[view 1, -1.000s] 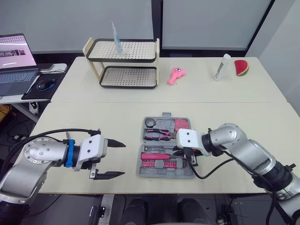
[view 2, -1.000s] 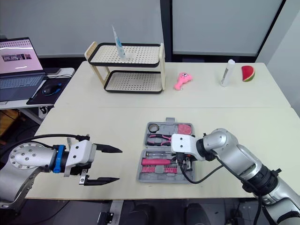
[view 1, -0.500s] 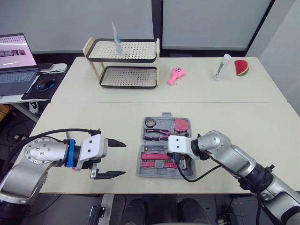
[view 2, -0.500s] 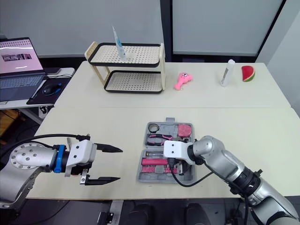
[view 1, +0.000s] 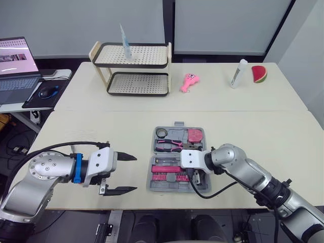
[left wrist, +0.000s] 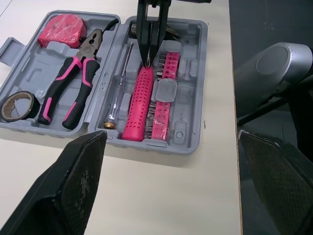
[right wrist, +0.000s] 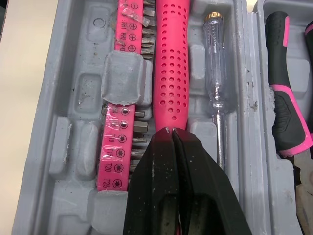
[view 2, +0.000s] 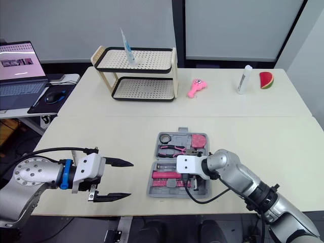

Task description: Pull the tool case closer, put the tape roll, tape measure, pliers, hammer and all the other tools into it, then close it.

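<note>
The grey tool case (view 1: 201, 148) lies open near the table's front edge. Its far half holds the tape roll (view 1: 162, 132), the pink-handled pliers (view 1: 170, 146) and the red tape measure (view 1: 195, 135). The near half holds the hammer with its pink handle (right wrist: 168, 73), a clear tester screwdriver (right wrist: 216, 83) and a pink bit strip (right wrist: 122, 132). My right gripper (view 1: 194, 175) is shut, its tips resting on the hammer handle. My left gripper (view 1: 134, 173) stands open over bare table to the left of the case, holding nothing.
A two-tier rack (view 1: 132, 68) with a tube on top stands at the back left. A pink toy (view 1: 190, 81), a white bottle (view 1: 238, 73) and a watermelon slice (view 1: 259, 74) lie along the back. A laptop (view 1: 17, 61) sits on a side table at left.
My right gripper has moved left and nearer, from the case's right edge to over the hammer handle. The left gripper has stayed put.
</note>
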